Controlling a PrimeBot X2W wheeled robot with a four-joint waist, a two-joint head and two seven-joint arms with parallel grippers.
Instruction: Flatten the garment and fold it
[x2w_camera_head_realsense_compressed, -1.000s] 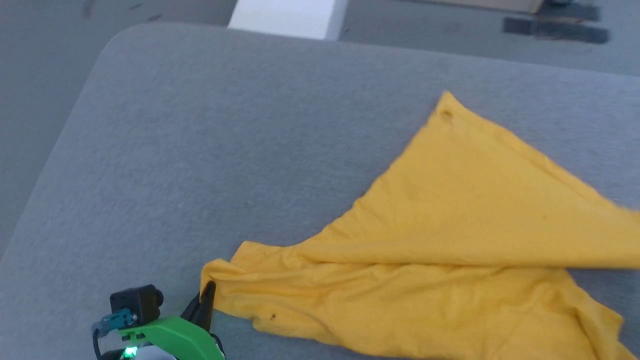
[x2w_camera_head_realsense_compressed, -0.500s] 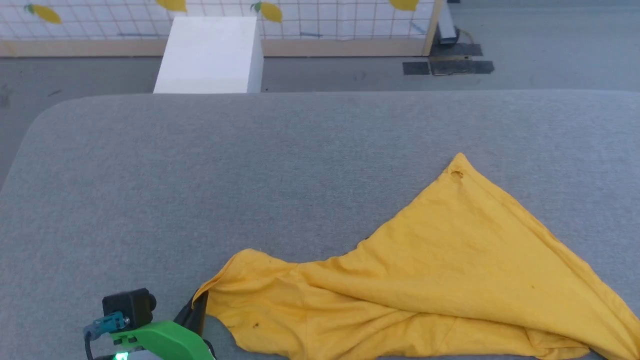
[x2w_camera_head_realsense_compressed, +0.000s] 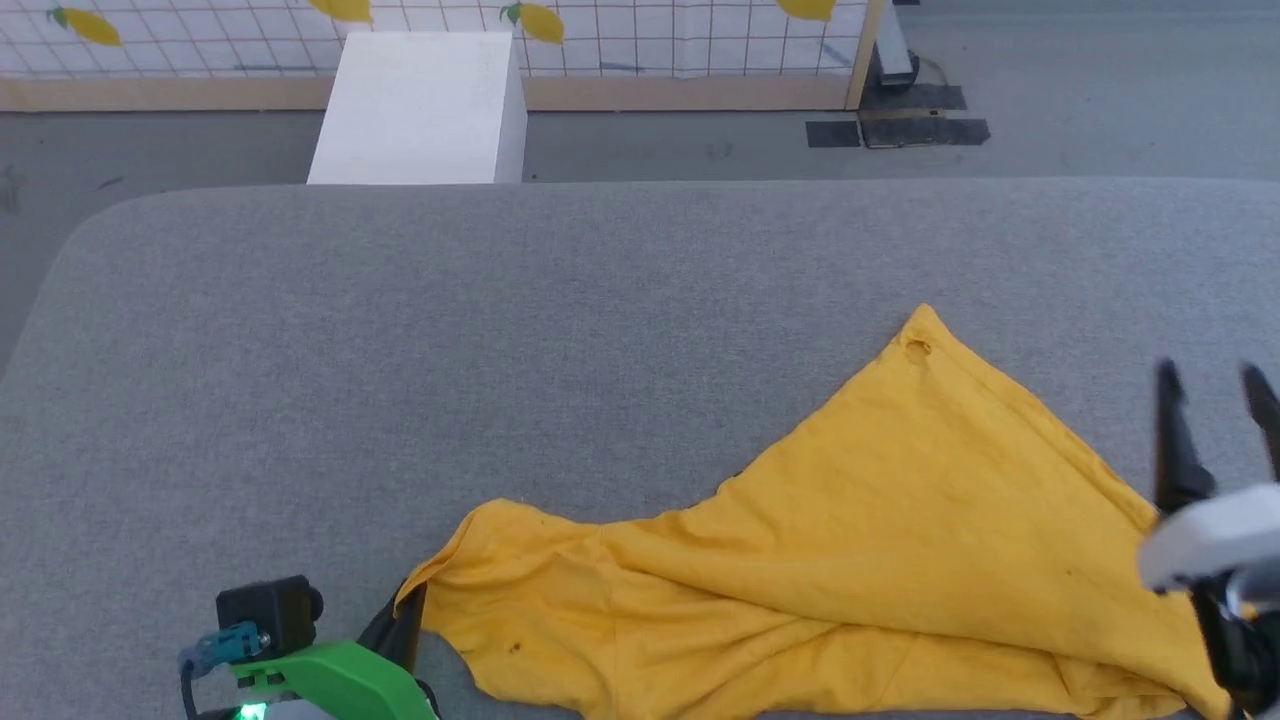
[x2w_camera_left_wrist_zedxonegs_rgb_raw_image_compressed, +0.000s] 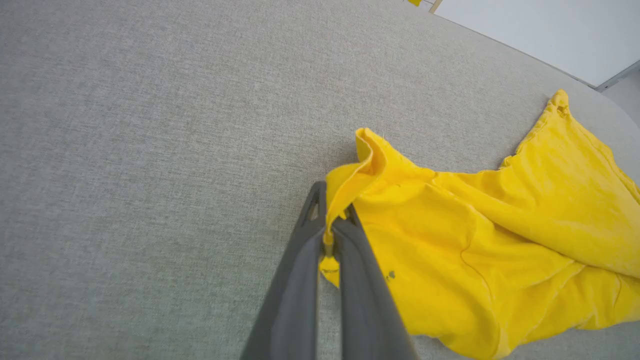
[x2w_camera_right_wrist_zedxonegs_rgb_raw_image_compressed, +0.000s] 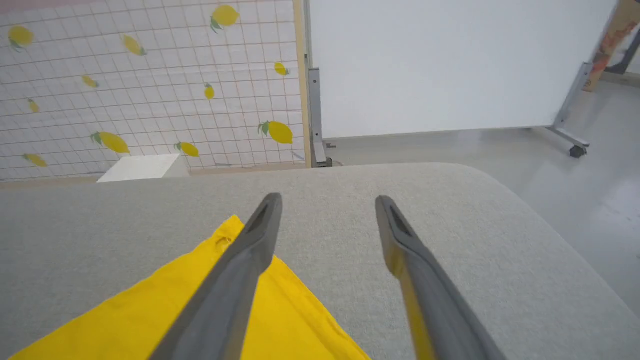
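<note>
Grey cloth surface (x2w_camera_head_realsense_compressed: 400, 350) before a lemon-print wall (x2w_camera_right_wrist_zedxonegs_rgb_raw_image_compressed: 150, 75) is bearing the garment (x2w_camera_head_realsense_compressed: 900, 520), whose corner my left gripper (x2w_camera_left_wrist_zedxonegs_rgb_raw_image_compressed: 334, 215) is pinching; my right gripper (x2w_camera_right_wrist_zedxonegs_rgb_raw_image_compressed: 328, 200) is gaping.

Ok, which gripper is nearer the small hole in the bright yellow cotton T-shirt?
Right. The right gripper hangs open off to the right of the hole in the pointed corner of the T-shirt; the left gripper is shut on the opposite corner, across the cloth.

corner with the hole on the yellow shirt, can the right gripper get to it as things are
Probably yes. The right gripper is open by the shirt and its right edge, and the holed corner lies flat on the grey surface with nothing between them.
</note>
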